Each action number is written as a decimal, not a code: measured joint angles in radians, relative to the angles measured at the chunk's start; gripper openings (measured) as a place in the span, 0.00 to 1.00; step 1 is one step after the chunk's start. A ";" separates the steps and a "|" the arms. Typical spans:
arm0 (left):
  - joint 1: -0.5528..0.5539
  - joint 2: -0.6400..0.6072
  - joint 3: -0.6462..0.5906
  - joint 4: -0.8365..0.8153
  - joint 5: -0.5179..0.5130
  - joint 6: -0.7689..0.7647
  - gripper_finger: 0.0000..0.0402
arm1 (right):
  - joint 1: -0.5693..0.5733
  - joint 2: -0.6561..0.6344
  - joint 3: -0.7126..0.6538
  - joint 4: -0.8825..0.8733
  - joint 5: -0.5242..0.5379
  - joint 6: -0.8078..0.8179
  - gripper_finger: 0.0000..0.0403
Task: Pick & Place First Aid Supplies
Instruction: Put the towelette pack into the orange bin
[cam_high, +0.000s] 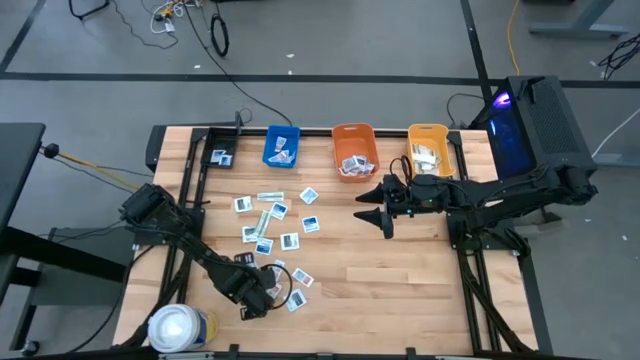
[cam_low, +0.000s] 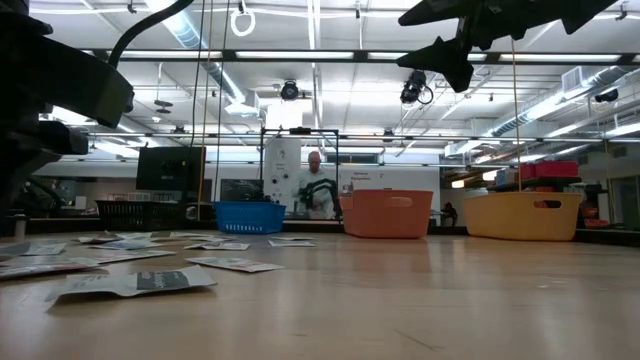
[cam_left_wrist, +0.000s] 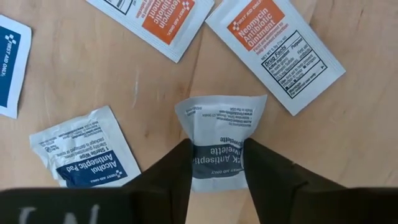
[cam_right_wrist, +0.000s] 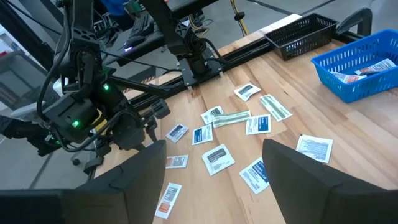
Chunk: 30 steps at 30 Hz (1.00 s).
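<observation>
Antiseptic towelette packet (cam_left_wrist: 219, 142) sits pinched between the left fingers (cam_left_wrist: 171, 177); right fingers (cam_right_wrist: 292, 165) spread wide, holding nothing.

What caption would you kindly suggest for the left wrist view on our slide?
Left gripper straddling an antiseptic towelette packet on the wooden table, among scattered first aid packets.

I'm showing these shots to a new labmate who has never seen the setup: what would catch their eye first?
Probably the scatter of first aid packets across the wooden table's left half, opposite three bright bins at the far edge: blue, orange and yellow. Next, the left claw near the front edge, its fingers either side of an antiseptic towelette packet that bows between them. The right claw hangs open mid-table, empty.
</observation>
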 joint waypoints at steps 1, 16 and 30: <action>0.000 0.000 0.000 0.000 0.001 0.000 0.35 | 0.000 0.000 0.000 0.000 0.000 0.000 0.66; 0.006 -0.172 0.000 -0.032 -0.037 0.048 0.32 | 0.000 0.000 0.000 0.017 0.001 0.000 0.66; 0.177 -0.395 0.000 -0.051 -0.197 0.198 0.32 | 0.000 -0.043 0.000 0.019 -0.058 -0.056 0.50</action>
